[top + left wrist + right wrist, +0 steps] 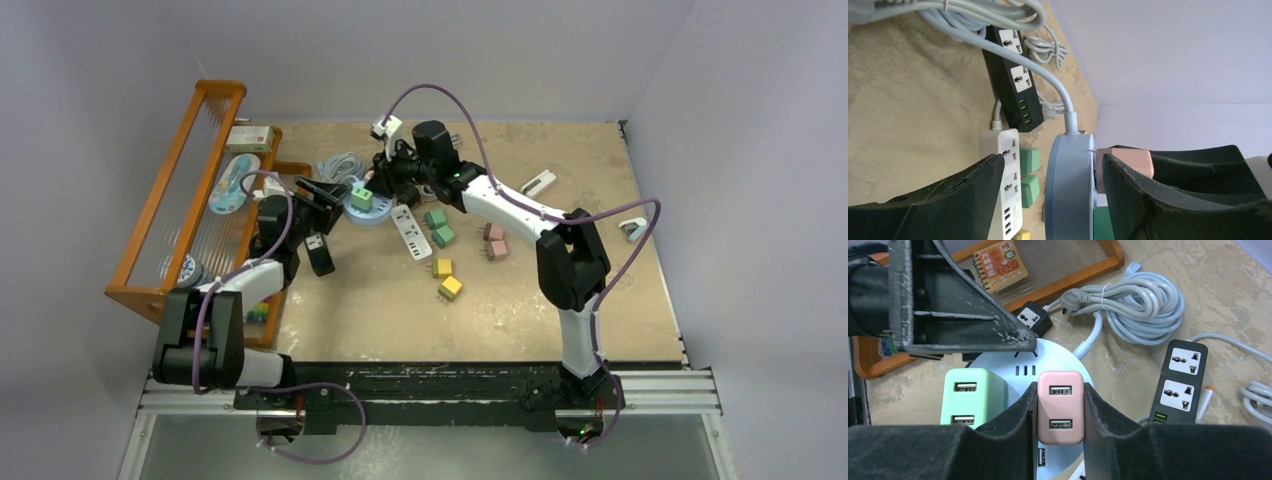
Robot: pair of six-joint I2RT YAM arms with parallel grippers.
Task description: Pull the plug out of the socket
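A round pale-blue socket [1063, 357] is held up above the table, also in the top view [374, 218]. A pink USB plug [1060, 407] and a green USB plug [973, 397] stand plugged into its top. My right gripper [1060, 390] is shut on the pink plug, one finger pressed on each side. My left gripper [1053, 160] is open and straddles the socket [1070, 190] edge-on, its left finger [958, 200] apart from the rim. The pink plug [1125, 160] shows behind its other finger. In the top view both grippers meet over the socket, left [335, 203] and right [385, 187].
A white power strip [411, 232] lies right of the socket, a black power strip [1180, 375] and a coiled grey cable [1138, 307] behind it. Loose green [438, 227], pink [493, 241] and yellow [447, 279] plugs lie mid-table. A wooden rack [190, 190] stands at the left.
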